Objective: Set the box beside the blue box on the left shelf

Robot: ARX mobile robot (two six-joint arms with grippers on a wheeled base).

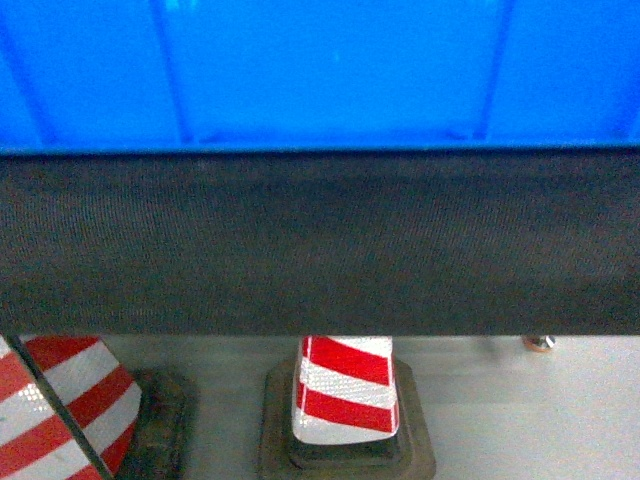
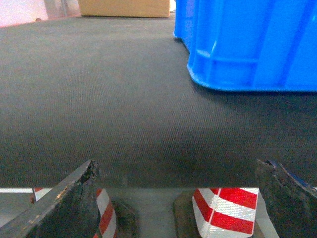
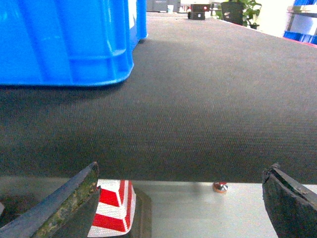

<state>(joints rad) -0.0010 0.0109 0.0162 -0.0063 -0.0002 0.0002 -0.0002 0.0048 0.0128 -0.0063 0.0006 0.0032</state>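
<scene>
The large bright-blue ribbed plastic box [image 1: 320, 70] sat on a dark grey woven-textured table surface [image 1: 320, 240]; red-and-white striped traffic cones [image 1: 347, 390] stood on the floor below its edge. The left gripper [image 2: 181, 198] and right gripper [image 3: 183, 198] both gaped wide, holding nothing, short of the box.

Box [image 2: 247, 44] — glossy, smooth moulded blue plastic, ribbed. Ahead of both grippers, table surface [image 3: 208, 99] — matt dark woven cloth, finely textured. Left gripper [image 2: 181, 198] fingers [image 2: 69, 208]: worn, scuffed black pads. Below them, cones [image 1: 345, 390] carry shiny reflective red-white bands on dull rubber bases.
</scene>
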